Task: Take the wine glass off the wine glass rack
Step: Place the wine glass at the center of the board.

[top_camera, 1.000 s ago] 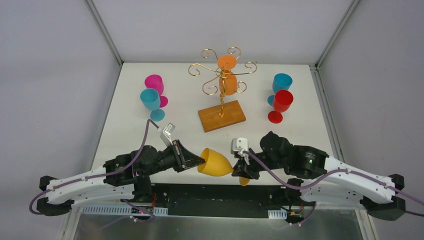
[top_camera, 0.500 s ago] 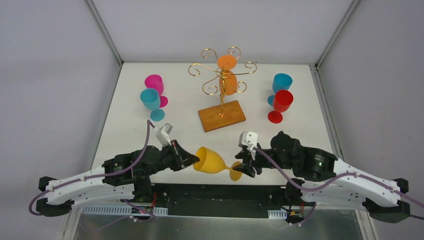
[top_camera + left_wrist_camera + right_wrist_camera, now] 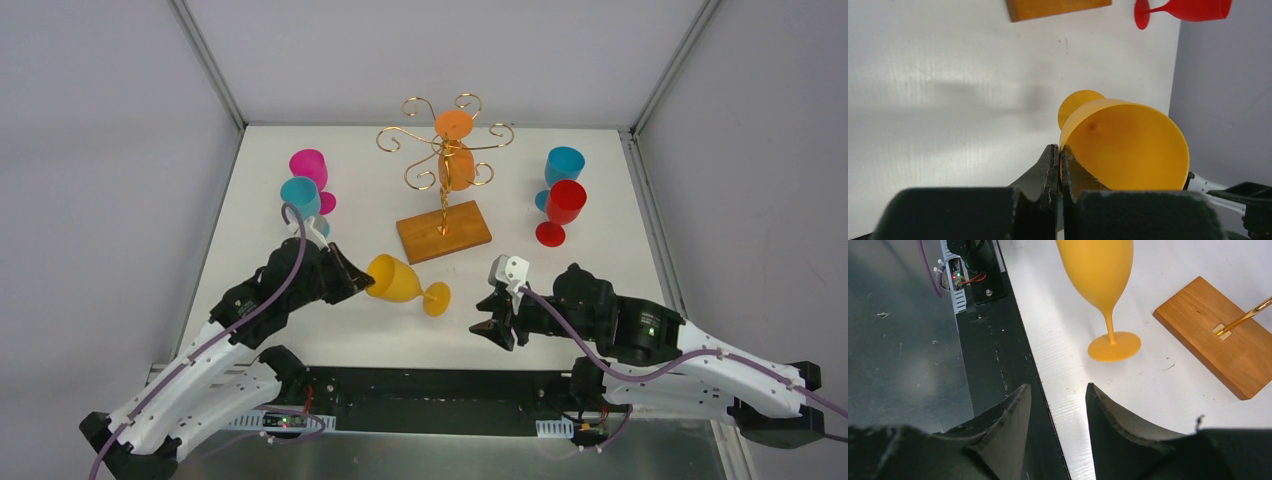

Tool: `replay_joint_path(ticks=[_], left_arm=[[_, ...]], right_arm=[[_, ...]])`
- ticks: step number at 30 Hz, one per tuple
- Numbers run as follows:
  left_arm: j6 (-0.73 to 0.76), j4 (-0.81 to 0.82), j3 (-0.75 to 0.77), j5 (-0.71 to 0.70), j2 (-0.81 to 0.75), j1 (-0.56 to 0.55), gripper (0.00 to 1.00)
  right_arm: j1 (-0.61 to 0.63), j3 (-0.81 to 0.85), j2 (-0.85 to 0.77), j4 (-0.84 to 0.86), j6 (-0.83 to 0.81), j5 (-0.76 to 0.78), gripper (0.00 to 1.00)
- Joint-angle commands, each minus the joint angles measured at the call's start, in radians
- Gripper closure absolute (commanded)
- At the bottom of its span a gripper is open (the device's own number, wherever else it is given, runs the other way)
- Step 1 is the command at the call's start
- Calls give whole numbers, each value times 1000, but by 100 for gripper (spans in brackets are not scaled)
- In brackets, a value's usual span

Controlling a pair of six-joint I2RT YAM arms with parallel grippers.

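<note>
Right arm: your right gripper [image 3: 490, 318] hangs nearest you over the front of the white table [image 3: 600, 260]. Its jaws stand partly apart with nothing between them.
Left arm: your left gripper [image 3: 365, 283] has its jaws pinched tight on the rim of the yellow plastic wine glass [image 3: 393, 279], one finger inside the bowl and one outside.
Task glass: you have it off the rack, tipped on its side, with its round foot towards the right gripper and apart from it. The foot hangs clear of the table.
Rack: the gold wire wine glass rack [image 3: 443, 140] stands just beyond on its brown wooden base [image 3: 443, 232], upright at mid-table.
Side glasses: to your right stand a red plastic wine glass [image 3: 565, 200] and a light blue plastic wine glass [image 3: 564, 162]. To your left stand a teal plastic wine glass [image 3: 298, 195] and a pink plastic wine glass [image 3: 308, 165].
Farthest: an orange plastic wine glass [image 3: 455, 160] hangs foot-up among the rack's scroll arms.
</note>
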Motion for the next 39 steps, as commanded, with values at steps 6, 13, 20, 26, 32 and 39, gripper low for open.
replay_joint_path(ticks=[6, 13, 20, 26, 32, 39], left_arm=[[281, -239, 279, 168, 174, 383, 100], [394, -392, 425, 61, 267, 492, 100], [460, -459, 481, -116, 331, 520, 100], [496, -465, 486, -213, 377, 567, 100], [512, -448, 478, -289, 409, 630, 100], [544, -402, 499, -318, 482, 700, 100]], right_arm=[[4, 17, -15, 22, 56, 19, 53], [4, -3, -48, 39, 68, 91, 51], [4, -1, -31, 41, 117, 195, 45], [3, 11, -5, 31, 156, 257, 40], [3, -44, -29, 111, 180, 398, 35], [1, -77, -58, 146, 190, 454, 33]])
